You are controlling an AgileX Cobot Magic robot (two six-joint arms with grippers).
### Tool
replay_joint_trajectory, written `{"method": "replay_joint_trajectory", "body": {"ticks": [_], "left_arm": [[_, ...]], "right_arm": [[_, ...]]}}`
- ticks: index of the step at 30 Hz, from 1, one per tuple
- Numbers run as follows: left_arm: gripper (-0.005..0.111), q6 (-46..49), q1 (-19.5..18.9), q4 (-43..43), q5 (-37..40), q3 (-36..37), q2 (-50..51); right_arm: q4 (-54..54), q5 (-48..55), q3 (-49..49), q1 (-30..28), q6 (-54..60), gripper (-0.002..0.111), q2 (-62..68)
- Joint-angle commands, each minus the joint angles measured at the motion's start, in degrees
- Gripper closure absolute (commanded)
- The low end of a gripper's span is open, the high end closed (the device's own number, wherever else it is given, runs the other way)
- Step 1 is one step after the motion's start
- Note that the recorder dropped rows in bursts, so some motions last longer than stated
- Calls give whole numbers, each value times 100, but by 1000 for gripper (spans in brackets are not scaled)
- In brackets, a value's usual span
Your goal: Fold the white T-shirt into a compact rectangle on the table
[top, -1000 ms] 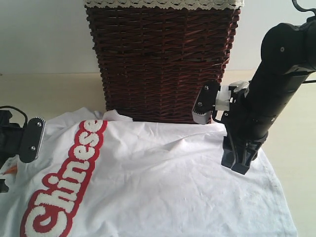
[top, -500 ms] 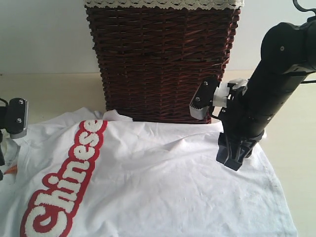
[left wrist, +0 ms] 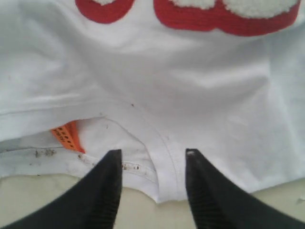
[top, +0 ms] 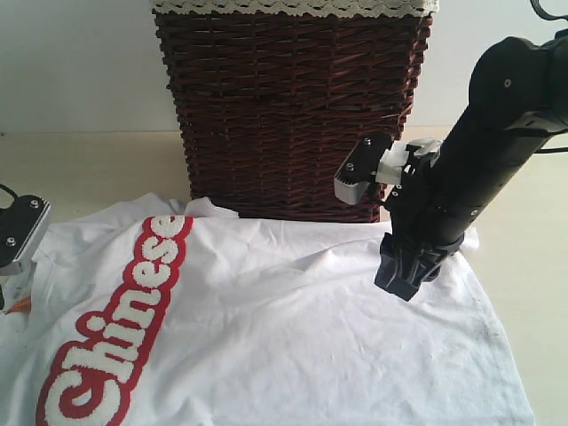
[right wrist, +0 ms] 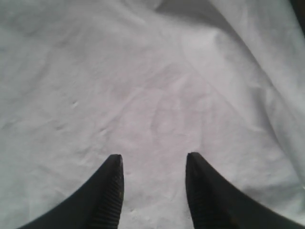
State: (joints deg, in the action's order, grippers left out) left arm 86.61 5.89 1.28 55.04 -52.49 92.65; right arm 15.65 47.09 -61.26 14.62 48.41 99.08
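The white T-shirt (top: 293, 337) lies spread and wrinkled on the table (top: 89, 169), its red-edged lettering (top: 115, 328) running along the left side. In the left wrist view my left gripper (left wrist: 153, 153) stands open at the shirt's hem (left wrist: 162, 143), a corner of cloth lying between the fingers without being pinched, and the orange tag (left wrist: 66, 136) shows beside it. My right gripper (top: 404, 282) points down onto the shirt's far right part. Its jaws (right wrist: 153, 157) stand apart over bare white cloth (right wrist: 143, 95) and hold nothing.
A dark wicker basket (top: 293, 106) with white lace trim stands right behind the shirt, close to the right arm (top: 497, 142). Bare tabletop shows at the far left and at the right edge (top: 532, 293).
My left arm has drawn back to the left edge of the exterior view. My right gripper has slid a little leftward over the shirt.
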Motion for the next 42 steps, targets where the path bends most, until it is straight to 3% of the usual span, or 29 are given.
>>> {"method": "replay_joint_trajectory", "body": {"ticks": [1, 4, 8, 15, 25, 35, 42], "left_arm": [[32, -52, -24, -25, -59, -42, 1], [2, -75, -24, -25, -88, -42, 1], [2, 43, -24, -77, -151, -31, 45], [2, 234, -24, -128, -879, -31, 360], [2, 464, -29, -128, -1466, -31, 712], [2, 626, -652, 319, -1227, -317, 1009], [2, 1076, -648, 844, -1113, -478, 1250]], "right_arm": [[80, -21, -31, 5, -9, 71, -29], [80, 17, -31, 5, -9, 72, -29], [-342, 91, -12, 5, 174, 68, -29], [-1693, 573, 116, 5, 460, 45, -29], [-2042, -348, 1127, 5, 1059, 8, -27], [-1903, -1164, 1284, 5, 1185, 6, 200], [-1919, -1296, 1284, 5, 1195, 6, 485]]}}
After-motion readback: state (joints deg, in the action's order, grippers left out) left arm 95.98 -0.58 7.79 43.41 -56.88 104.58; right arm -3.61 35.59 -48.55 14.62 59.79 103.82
